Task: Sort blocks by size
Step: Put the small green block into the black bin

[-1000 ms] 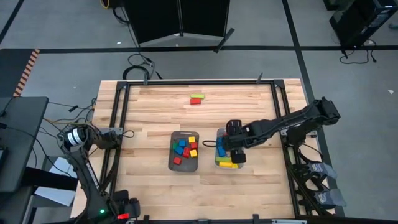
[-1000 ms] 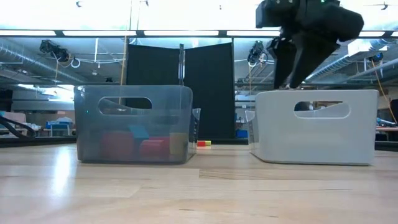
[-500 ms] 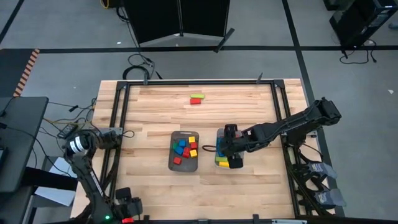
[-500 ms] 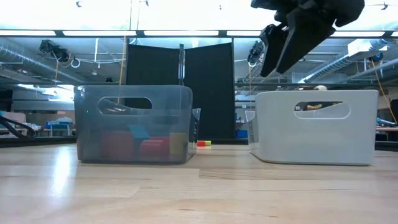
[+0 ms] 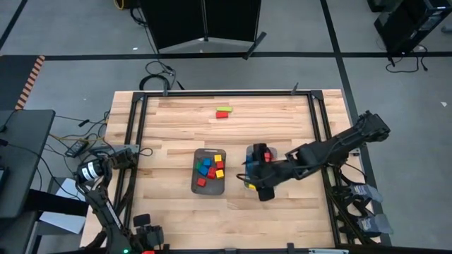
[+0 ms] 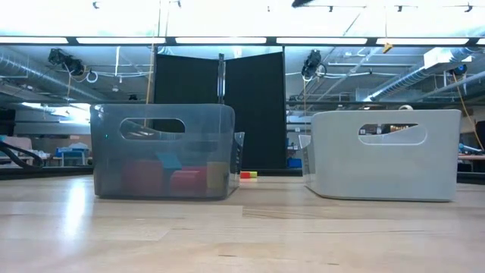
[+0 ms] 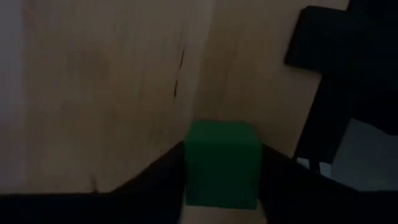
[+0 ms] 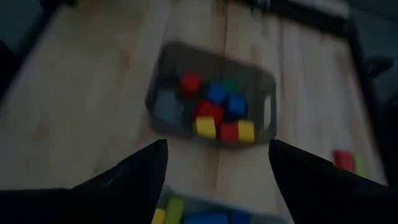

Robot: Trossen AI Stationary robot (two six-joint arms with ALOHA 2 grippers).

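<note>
Worktop (image 5: 169, 127): pale wood planks, black frame around it. Dark grey tray (image 5: 209, 171) holds red, blue, yellow and green blocks (image 5: 210, 168); looks smoky grey and see-through from the low view (image 6: 161, 150). Second tray (image 6: 385, 154) pale blue-grey; blue and yellow blocks (image 5: 249, 182) show in it. Loose red block (image 5: 222, 114) and yellow-green block (image 5: 224, 109) at the far side. Green cube (image 7: 222, 163) between the black fingers of the left claw (image 7: 222, 186). Right claw (image 8: 217, 168) black. Floor grey with black lines.
</note>
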